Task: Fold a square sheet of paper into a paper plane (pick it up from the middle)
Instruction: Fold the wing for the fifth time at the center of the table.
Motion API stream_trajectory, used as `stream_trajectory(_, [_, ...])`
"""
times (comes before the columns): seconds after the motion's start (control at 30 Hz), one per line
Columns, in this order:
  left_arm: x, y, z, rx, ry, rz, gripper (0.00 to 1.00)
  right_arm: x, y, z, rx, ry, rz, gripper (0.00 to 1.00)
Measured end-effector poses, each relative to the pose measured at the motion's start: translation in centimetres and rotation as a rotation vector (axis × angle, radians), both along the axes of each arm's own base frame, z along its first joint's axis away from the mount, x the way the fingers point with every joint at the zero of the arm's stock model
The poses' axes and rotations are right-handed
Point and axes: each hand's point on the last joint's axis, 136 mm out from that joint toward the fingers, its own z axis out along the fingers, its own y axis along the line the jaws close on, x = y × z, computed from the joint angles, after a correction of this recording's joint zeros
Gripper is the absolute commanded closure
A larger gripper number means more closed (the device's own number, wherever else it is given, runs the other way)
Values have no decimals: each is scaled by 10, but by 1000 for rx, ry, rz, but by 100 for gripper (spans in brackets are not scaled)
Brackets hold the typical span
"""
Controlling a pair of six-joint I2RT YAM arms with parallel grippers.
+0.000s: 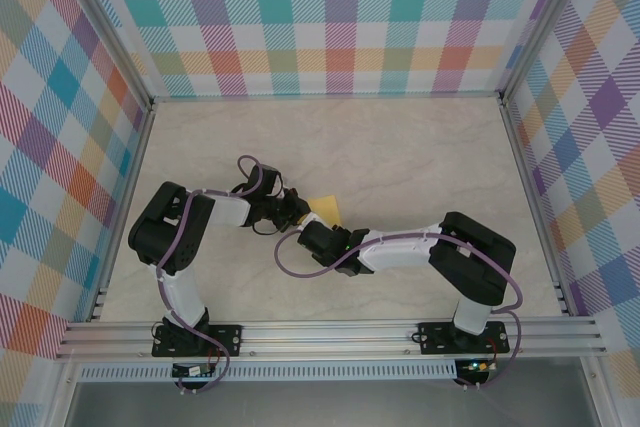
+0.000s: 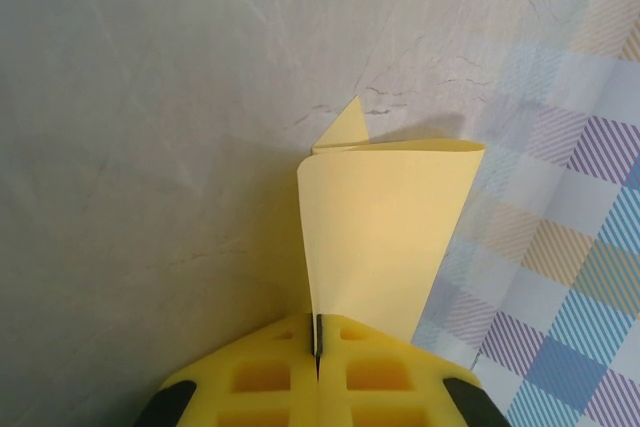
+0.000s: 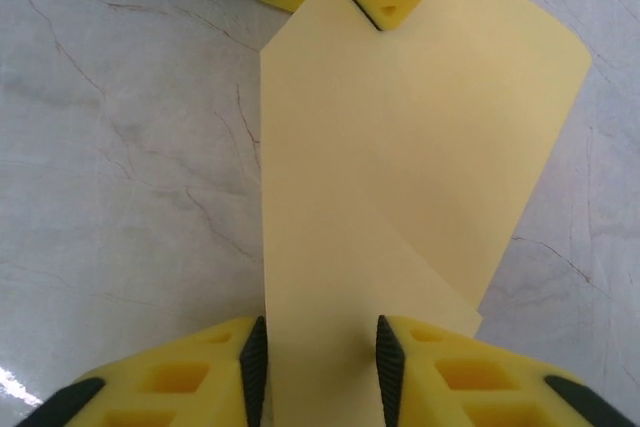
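A folded sheet of thin yellow paper (image 3: 400, 147), its flaps overlapping, is held at the middle of the pale marbled table (image 1: 420, 147); the left gripper (image 2: 317, 332) is pinched tight on one edge. The right gripper (image 3: 320, 347) stands narrowly parted, fingers straddling the opposite end.

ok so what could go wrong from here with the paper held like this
1. The left jaws are shut on the folded yellow paper at one end alone, so it may slip or swing.
2. The right jaws stand apart with the paper's other end between them. Closing off the crease could add a stray fold or crumple it.
3. Once both ends are gripped, any pull apart could tear the thin sheet.
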Motion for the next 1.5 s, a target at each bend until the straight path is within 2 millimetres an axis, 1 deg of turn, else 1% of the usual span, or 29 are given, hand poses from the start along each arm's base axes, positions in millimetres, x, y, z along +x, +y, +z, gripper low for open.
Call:
stream_trajectory(0.17, [0, 0, 0, 0, 0, 0, 97, 1, -1, 1, -1, -7, -10, 82])
stream_trajectory(0.27, [0, 0, 3, -1, -6, 1, 91, 1, -1, 1, 6, -6, -22, 89])
stream_trajectory(0.33, [1, 0, 8, -2, -14, 3, 85, 1, -1, 1, 11, -5, -29, 93])
stream_trajectory(0.43, [2, 2, 17, 4, -32, 11, 71, 2, -3, 0, 23, 2, -48, 97])
stream_trajectory(0.47, [2, 4, 20, 9, -40, 17, 67, 3, -3, 0, 31, 10, -56, 98])
stream_trajectory(0.57, [4, 10, 31, 38, -63, 46, 52, 3, -5, -1, 88, 71, -72, 98])
stream_trajectory(0.67, [5, 21, 46, 84, -100, 84, 45, 8, -13, 1, 192, 154, -106, 98])
stream_trajectory(0.73, [6, 29, 59, 113, -134, 113, 41, 12, -19, 4, 276, 219, -128, 99])
stream_trajectory(0.83, [5, 41, 78, 150, -181, 152, 39, 18, -23, 5, 379, 304, -154, 99])
stream_trajectory(0.93, [3, 49, 87, 180, -206, 172, 38, 19, -23, 4, 465, 387, -164, 99])
stream_trajectory(1.07, [0, 54, 84, 209, -192, 181, 38, 19, -22, 6, 560, 469, -167, 99])
stream_trajectory(1.23, [-3, 56, 79, 220, -177, 182, 38, 20, -24, 7, 642, 532, -181, 98])
stream_trajectory(1.5, [-4, 55, 74, 220, -164, 178, 38, 18, -30, -7, 732, 641, -236, 98])
